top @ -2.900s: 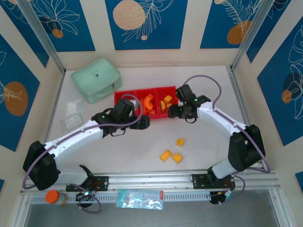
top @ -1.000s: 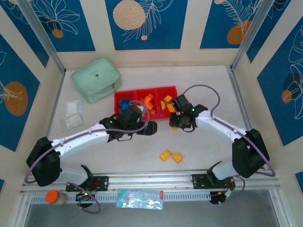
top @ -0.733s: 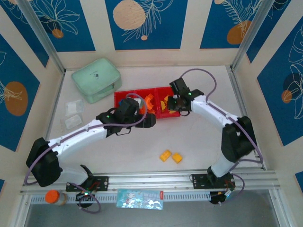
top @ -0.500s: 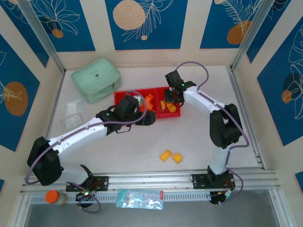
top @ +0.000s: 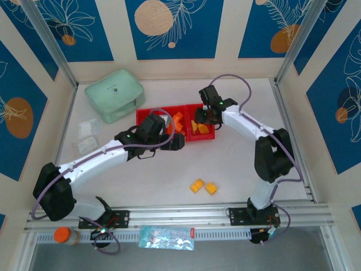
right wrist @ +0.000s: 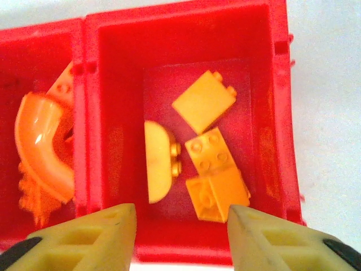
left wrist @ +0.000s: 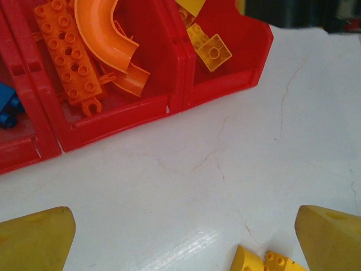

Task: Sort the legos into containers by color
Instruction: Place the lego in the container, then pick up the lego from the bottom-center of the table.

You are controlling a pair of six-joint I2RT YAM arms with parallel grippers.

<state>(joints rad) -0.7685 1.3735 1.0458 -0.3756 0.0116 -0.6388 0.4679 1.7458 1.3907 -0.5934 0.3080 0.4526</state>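
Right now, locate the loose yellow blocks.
Top view: the yellow blocks lie side by side on the table, between the red tray and the arm bases.

**Three Views, One Shared Tray**

The top external camera looks steeply down from behind the arm bases and takes in the whole tabletop (top: 237, 164) from afar. The left wrist camera sits low and close, with the red tray (left wrist: 177, 84) across the upper left of its frame. The right wrist camera looks straight down into the right compartment (right wrist: 186, 14) (the nearest view). All three views share that compartment and the middle compartment (left wrist: 121, 116).
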